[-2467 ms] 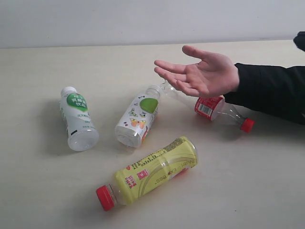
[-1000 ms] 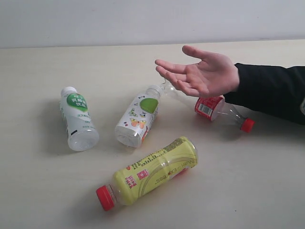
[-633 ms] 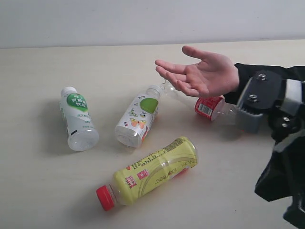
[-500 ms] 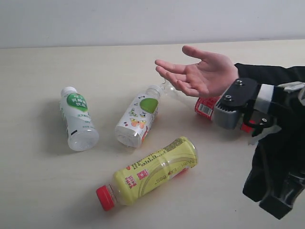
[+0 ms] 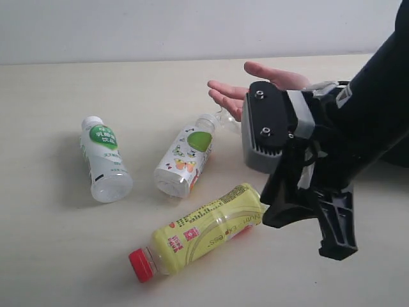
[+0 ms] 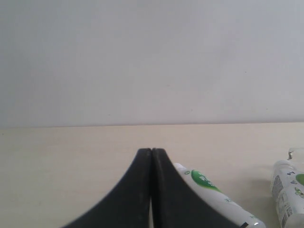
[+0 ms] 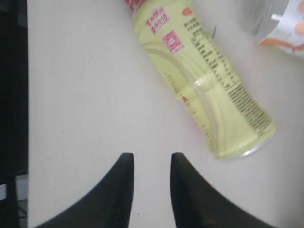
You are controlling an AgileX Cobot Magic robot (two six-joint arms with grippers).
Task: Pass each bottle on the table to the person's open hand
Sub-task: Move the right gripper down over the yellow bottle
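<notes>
The right tool (image 7: 152,156) hangs low over the table (image 5: 64,256). Its two black fingers are partly open, with a clear gap and nothing between them. In the exterior view it sits near 4 o'clock, close beside the base of the yellow-green bottle (image 5: 208,227). That bottle lies on its side, red cap toward 7 o'clock. The left tool (image 6: 151,150) is closed tight on nothing.

Farther back lie a white-capped bottle (image 5: 102,160) at 9 o'clock and a second white-capped bottle (image 5: 185,157) near centre.

The right arm (image 5: 377,96) slants down from 2 o'clock. It hides most of the clear bottle (image 5: 225,119) and the palm of the person's open hand (image 5: 268,73); the fingers show at 1 o'clock.
</notes>
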